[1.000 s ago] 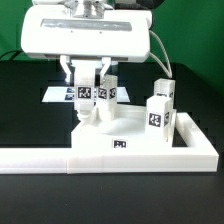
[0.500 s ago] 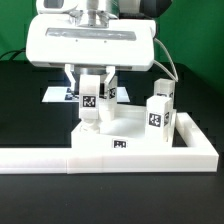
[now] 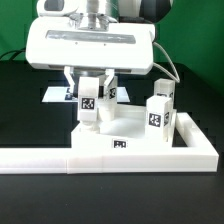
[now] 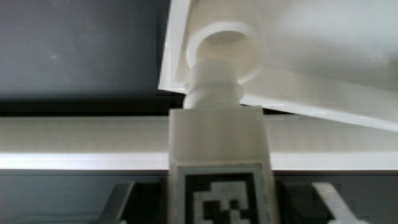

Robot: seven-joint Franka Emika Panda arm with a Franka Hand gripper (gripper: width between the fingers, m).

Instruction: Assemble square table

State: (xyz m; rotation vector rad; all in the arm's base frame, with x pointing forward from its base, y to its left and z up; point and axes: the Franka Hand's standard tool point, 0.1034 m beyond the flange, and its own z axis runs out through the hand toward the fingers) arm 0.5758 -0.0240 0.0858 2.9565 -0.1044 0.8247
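In the exterior view, a white leg [image 3: 89, 103] bearing a black-and-white tag is being held upright by the tool [image 3: 90, 88], whose jaws are closed against the leg's sides, above the near corner of the square top [image 3: 120, 140] on the exterior view's left. The square top is lying flat on the black tabletop [image 3: 30, 120], pushed into the corner of the low white wall [image 3: 110, 160]. A second leg [image 3: 157, 112] is standing on the top's near side, on the exterior view's right, with another tagged leg just behind it. The marker board [image 3: 55, 96] is lying behind the arm. In the wrist view, the leg [image 4: 221, 150] is being pointed with its peg at a round hole [image 4: 226, 44] in the top [image 4: 320, 60]. The step in hand is judged to be leg insertion; next, the peg should be lowered squarely into the hole and turned until seated.
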